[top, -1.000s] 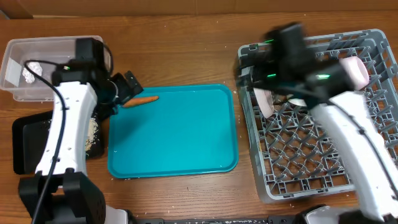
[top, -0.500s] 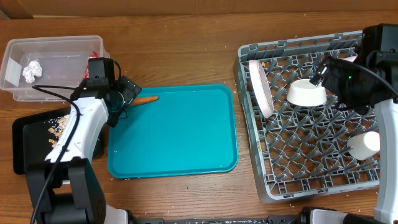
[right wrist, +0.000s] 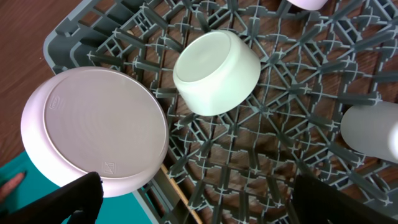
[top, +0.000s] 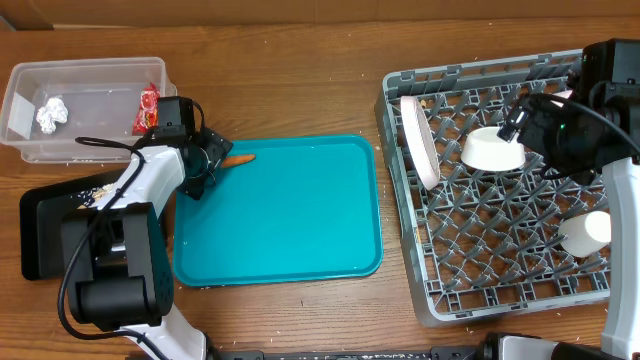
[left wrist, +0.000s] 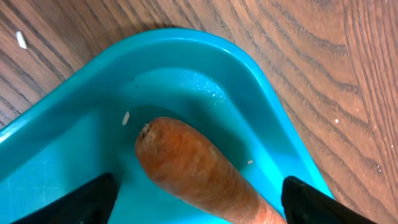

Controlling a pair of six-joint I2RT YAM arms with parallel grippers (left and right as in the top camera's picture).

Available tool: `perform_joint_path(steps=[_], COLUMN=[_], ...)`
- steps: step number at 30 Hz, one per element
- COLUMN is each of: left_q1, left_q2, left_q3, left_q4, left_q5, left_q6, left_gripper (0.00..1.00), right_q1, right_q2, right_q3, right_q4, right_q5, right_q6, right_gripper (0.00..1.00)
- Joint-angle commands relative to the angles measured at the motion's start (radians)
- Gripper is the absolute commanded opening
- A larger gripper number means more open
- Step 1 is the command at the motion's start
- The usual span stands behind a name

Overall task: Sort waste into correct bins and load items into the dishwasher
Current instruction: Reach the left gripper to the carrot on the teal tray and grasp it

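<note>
An orange carrot (top: 238, 159) lies in the far left corner of the teal tray (top: 290, 240). My left gripper (top: 207, 160) is open with a finger on each side of the carrot (left wrist: 186, 168), low over the tray (left wrist: 56, 168). A paper ball (top: 47, 113) and a red wrapper (top: 150, 105) lie in the clear tub (top: 90, 85). My right gripper (top: 522, 120) is open and empty above the grey dish rack (top: 500, 270). The rack holds an upright plate (right wrist: 93, 124), a bowl (right wrist: 217, 71), a white cup (top: 585, 232), a pinkish cup (right wrist: 308, 2) and a chopstick (right wrist: 180, 193).
The black tray (top: 40, 235) sits at the left front, partly under my left arm, which hides what lies in it. Small white crumbs are scattered on the wooden table around the tub.
The right arm swung from the rack's left side to its right side a second ago and has held still since. The left arm shifted slightly right, closing in on the carrot.
</note>
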Motion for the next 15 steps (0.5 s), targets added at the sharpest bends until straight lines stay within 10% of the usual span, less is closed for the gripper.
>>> perform_joint_path(steps=[1,5,15], left_q1=[-0.005,-0.005,-0.004], left_q2=[0.074,0.077,0.076], left_q3=[-0.013,-0.013,-0.011], left_q4=[-0.025,-0.064,-0.126], left_q5=[0.034,0.038,0.092], left_q6=[-0.017,-0.013,0.046], left_gripper=[0.71,0.40,0.18], right_q1=[-0.004,-0.004,-0.004], right_q2=[0.001,0.001,0.001], right_q3=[0.017,0.017,0.017], right_q4=[-0.004,-0.005,-0.015], right_q5=[-0.009,-0.010,-0.010], right_q6=[-0.022,-0.022,-0.021], right_gripper=[1.00,1.00,1.00])
